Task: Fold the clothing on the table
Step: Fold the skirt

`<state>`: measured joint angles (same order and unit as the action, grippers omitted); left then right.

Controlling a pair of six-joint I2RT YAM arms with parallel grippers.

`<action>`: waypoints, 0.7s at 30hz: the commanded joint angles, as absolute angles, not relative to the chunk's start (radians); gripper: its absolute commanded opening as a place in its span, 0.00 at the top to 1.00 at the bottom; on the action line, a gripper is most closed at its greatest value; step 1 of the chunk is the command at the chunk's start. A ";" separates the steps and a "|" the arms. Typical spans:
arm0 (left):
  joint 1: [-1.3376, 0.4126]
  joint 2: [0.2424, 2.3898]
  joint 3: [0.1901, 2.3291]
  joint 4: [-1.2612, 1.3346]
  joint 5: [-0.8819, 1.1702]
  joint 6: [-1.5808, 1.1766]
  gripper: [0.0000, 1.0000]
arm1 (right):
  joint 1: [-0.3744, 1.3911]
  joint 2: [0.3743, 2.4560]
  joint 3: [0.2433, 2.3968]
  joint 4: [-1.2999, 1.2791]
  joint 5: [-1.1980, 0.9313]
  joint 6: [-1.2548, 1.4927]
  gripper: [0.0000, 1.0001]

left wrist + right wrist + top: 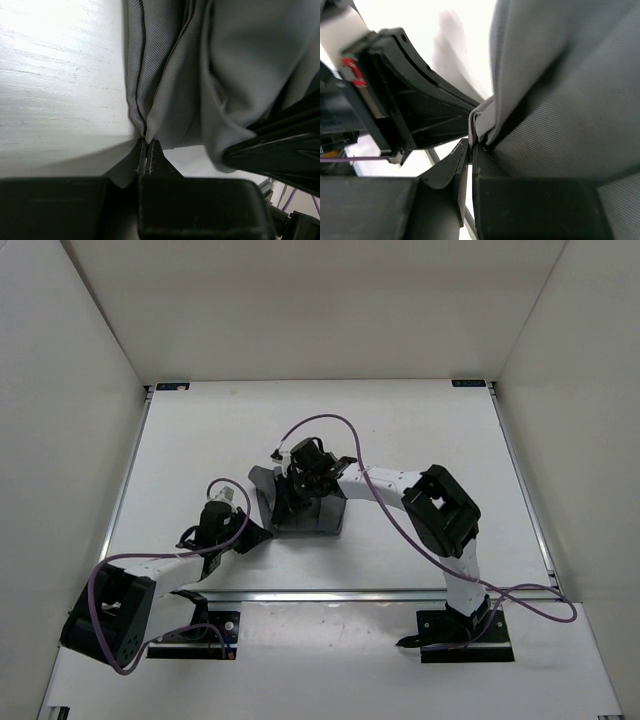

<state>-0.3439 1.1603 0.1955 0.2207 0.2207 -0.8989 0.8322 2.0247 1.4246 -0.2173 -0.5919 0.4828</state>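
Observation:
The grey pleated clothing (pixel 312 515) is bunched into a compact heap at the middle of the white table (pixel 420 430), held up between both grippers. My left gripper (pixel 262 532) meets it from the lower left. In the left wrist view the left gripper (pixel 147 150) is shut on a gathered edge of the clothing (pixel 170 90), which hangs above the table (pixel 60 75). My right gripper (pixel 298 480) reaches over the heap from the right. The right wrist view shows the right gripper (pixel 474 150) shut on a folded hem of the clothing (pixel 570 100).
Thin metal rails (pixel 522 490) run along the table's sides, with white walls (pixel 70 410) close around. A purple cable (pixel 330 420) loops above the right wrist. The two grippers are near each other; the left one's black body (pixel 410 100) fills the right wrist view's left side.

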 commanded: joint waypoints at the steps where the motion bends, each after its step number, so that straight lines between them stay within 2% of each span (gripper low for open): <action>1: -0.325 1.131 0.157 0.230 0.233 -0.891 1.00 | 0.839 2.026 1.462 -0.193 -0.661 0.491 0.99; 2: -0.322 1.124 0.158 0.229 0.239 -0.894 1.00 | 0.842 2.028 1.462 -0.193 -0.687 0.489 0.96; 4: -0.318 1.108 0.156 0.219 0.235 -0.894 1.00 | 0.839 2.016 1.450 -0.160 -0.729 0.492 0.80; 5: -0.318 1.095 0.153 0.212 0.232 -0.890 0.96 | 0.841 1.987 1.431 -0.137 -0.724 0.489 0.69; 6: -0.311 1.083 0.158 0.209 0.235 -0.899 0.93 | 0.847 1.950 1.428 -0.129 -0.697 0.488 0.65; 8: -0.295 1.043 0.156 0.183 0.253 -0.908 0.74 | 0.845 1.904 1.413 -0.147 -0.654 0.468 0.54; 9: -0.287 1.011 0.152 0.175 0.255 -0.908 0.70 | 0.847 1.869 1.410 -0.143 -0.638 0.459 0.51; 11: -0.282 0.956 0.144 0.134 0.252 -0.923 0.55 | 0.825 1.819 1.367 -0.126 -0.640 0.465 0.47; 15: -0.258 0.774 0.129 -0.039 0.250 -0.924 0.43 | 0.741 1.630 1.200 -0.011 -0.626 0.518 0.43; 21: -0.227 0.614 0.106 -0.178 0.293 -0.916 0.38 | 0.643 1.503 1.062 -0.009 -0.588 0.514 0.40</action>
